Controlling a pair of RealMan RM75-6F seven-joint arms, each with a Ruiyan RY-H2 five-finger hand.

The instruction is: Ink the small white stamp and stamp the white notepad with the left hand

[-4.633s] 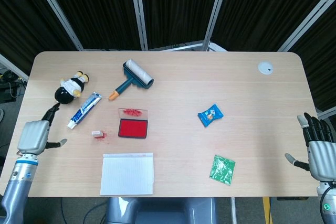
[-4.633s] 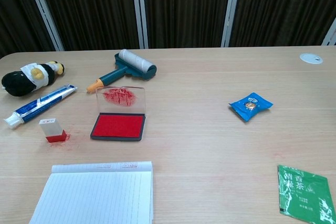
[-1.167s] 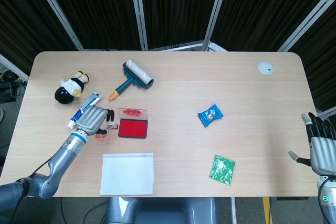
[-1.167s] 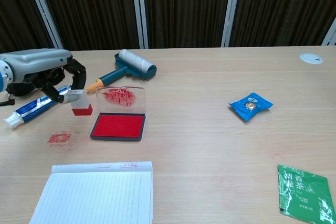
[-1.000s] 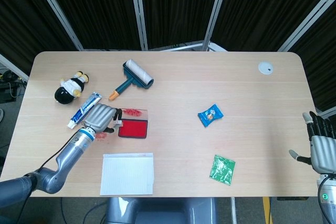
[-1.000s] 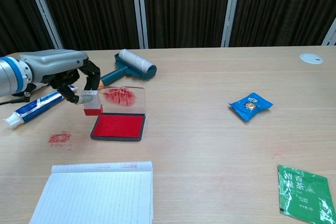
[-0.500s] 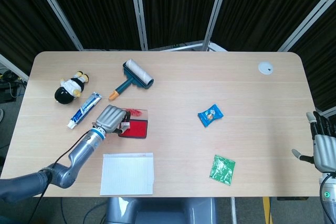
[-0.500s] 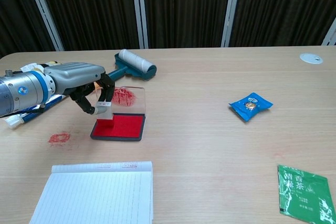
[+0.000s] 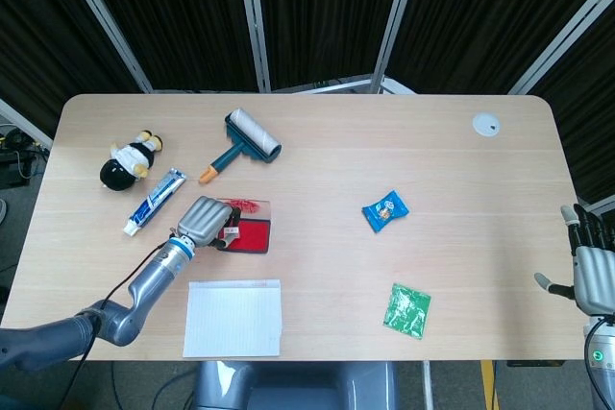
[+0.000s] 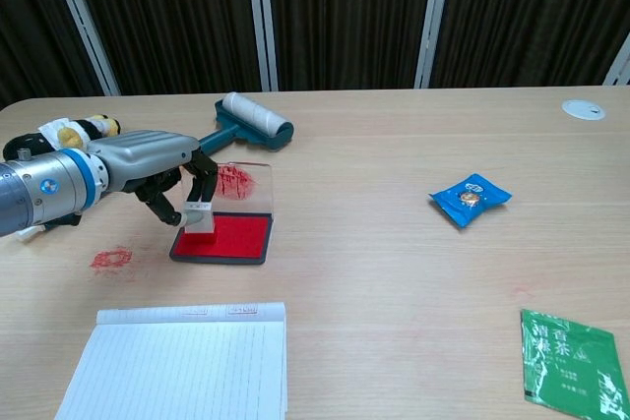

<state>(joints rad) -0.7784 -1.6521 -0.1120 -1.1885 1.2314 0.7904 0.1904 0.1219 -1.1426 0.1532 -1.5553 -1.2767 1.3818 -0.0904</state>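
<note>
The inking step is in hand. The left hand (image 10: pixel 162 184) pinches the small white stamp (image 10: pixel 200 216) between its fingertips and holds it on the near-left part of the red ink pad (image 10: pixel 224 237), whose clear lid (image 10: pixel 236 187) stands open just beyond the hand. The stamp's base appears to touch the pad, though full contact cannot be confirmed. The white notepad (image 10: pixel 182 361) lies on the counter (image 10: pixel 394 272) nearer the robot than the hand, well apart from it, its page unmarked. A red smudge (image 10: pixel 111 259) sits on the counter below the forearm. The right hand (image 9: pixel 594 274) waits at the right edge, fingers spread and holding nothing.

Next, by my reading, the hand should lift the stamp straight up, carry it toward the robot over the notepad, and press it down flat so the print comes out whole.

Against the frame half a second earlier, the hand has dropped a little and moved slightly rightward, bringing the stamp lower onto the pad
</note>
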